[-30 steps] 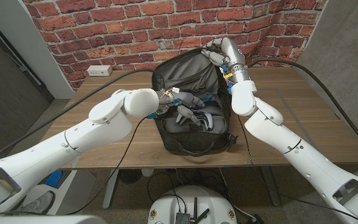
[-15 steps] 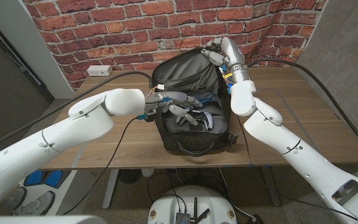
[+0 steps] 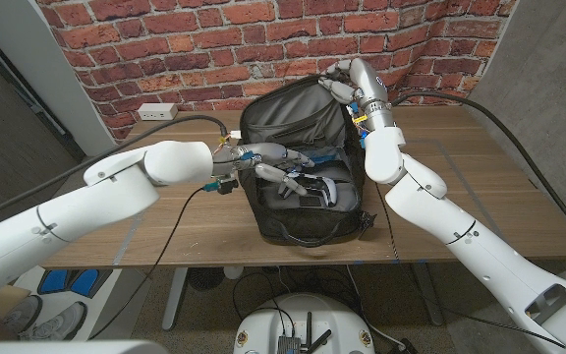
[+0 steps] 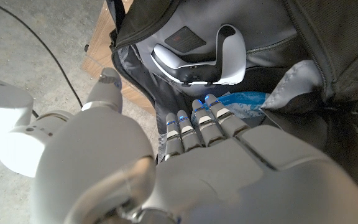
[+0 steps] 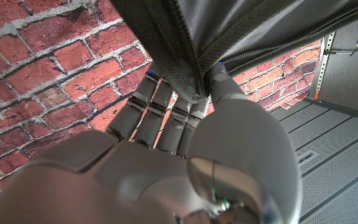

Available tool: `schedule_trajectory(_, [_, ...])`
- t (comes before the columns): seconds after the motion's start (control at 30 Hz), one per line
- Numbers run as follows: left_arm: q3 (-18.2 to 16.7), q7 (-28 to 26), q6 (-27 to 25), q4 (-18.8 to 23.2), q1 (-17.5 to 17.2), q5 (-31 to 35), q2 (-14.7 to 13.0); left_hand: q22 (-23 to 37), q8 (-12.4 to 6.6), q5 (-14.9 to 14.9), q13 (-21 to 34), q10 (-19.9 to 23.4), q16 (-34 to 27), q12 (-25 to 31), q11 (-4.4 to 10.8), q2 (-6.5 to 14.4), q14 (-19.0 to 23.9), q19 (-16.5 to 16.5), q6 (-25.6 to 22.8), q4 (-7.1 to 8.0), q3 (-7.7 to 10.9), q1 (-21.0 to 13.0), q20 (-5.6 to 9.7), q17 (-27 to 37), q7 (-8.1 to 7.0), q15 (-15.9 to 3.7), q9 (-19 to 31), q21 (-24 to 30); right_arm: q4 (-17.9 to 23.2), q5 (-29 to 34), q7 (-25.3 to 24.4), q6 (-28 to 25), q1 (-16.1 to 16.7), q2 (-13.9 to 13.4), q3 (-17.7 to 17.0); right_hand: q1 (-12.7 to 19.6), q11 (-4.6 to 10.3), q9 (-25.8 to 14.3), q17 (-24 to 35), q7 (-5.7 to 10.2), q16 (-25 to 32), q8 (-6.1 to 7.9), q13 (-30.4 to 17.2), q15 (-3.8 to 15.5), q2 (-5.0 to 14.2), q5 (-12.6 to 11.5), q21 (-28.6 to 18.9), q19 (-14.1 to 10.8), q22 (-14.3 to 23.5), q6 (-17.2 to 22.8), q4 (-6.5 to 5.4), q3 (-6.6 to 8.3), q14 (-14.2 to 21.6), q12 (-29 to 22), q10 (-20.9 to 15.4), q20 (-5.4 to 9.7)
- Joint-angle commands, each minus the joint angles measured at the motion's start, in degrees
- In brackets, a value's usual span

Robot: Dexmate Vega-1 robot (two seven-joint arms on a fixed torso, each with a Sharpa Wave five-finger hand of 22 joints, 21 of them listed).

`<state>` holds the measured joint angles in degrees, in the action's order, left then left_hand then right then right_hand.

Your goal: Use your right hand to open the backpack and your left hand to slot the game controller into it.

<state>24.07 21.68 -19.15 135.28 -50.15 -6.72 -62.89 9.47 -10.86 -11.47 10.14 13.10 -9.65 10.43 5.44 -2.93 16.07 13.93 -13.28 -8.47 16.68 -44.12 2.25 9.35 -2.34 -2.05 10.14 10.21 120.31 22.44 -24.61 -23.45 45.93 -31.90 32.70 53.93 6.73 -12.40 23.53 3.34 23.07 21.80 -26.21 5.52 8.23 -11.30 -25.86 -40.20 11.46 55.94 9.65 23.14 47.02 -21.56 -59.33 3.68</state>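
Inside the backpack [image 3: 298, 157] held open by your right hand's [image 3: 340, 81] grip on its flap, the game controller [image 4: 201, 59] lies released beside your empty, spread left hand [image 3: 281, 165], so withdrawing that hand looks next

Looks like lab or office test space to me, not home. Brick wall [image 3: 165, 39] behind my wooden table [image 3: 480, 187], probably faux panel. Grey concrete-look wall [image 3: 548, 69] on right side, dark door or panel [image 3: 13, 108] on left. White power strip [image 3: 156, 112] sits on table by bricks, thick black cables [image 3: 499, 113] run across tabletop. Grey floor [image 3: 96, 162] below.
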Motion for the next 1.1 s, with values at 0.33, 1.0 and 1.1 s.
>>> schedule_trajectory(0.33, [-6.23,-0.73,11.47,-7.66,-6.48,-18.57,-3.27,0.09,-0.16,-0.31,-0.03,1.14,-0.53,0.71,-0.11,0.86,0.32,0.29,-0.99,-0.23,0.23,-0.07,6.05,0.1,0.12,-4.36,0.06,0.44,-1.01,-0.24,0.39,-0.09,-0.76,-0.03,0.16,0.63,-0.08,-0.27,0.31,0.04,-0.11,0.07,-0.22,7.12,0.67,-0.16,-0.56,0.31,0.11,0.88,-0.26,0.07,0.69,0.28,-0.7,7.58])
schedule_trajectory(1.0, [-9.94,2.3,20.25,-15.26,-10.94,-30.35,-4.15,0.09,-0.46,-0.23,-0.05,3.24,-0.88,1.18,0.21,1.88,1.92,2.4,-3.03,-0.34,0.49,0.09,5.89,0.08,0.19,-4.59,0.07,1.04,-1.91,-0.63,0.62,-0.1,-1.52,0.17,0.54,0.63,-0.1,-0.29,0.46,0.07,-0.25,-0.02,-0.37,7.14,0.69,-0.16,-0.94,0.44,0.07,0.98,-0.27,0.06,0.77,0.49,-0.81,7.55])
schedule_trajectory(1.1, [-11.3,1.74,20.71,-15.41,-12.4,-31.39,-5.07,0.11,-0.48,-0.21,-0.05,3.46,-0.96,1.17,0.26,2.02,2.36,2.8,-3.37,-0.39,0.53,0.09,5.89,0.08,0.35,-4.81,0.07,1.12,-2.24,-0.75,0.54,0.07,-1.69,0.3,0.59,0.62,0.0,-0.3,0.49,0.09,-0.24,-0.11,-0.4,7.13,0.63,-0.15,-0.98,0.44,0.07,0.79,-0.25,0.03,0.79,0.52,-0.81,7.54])
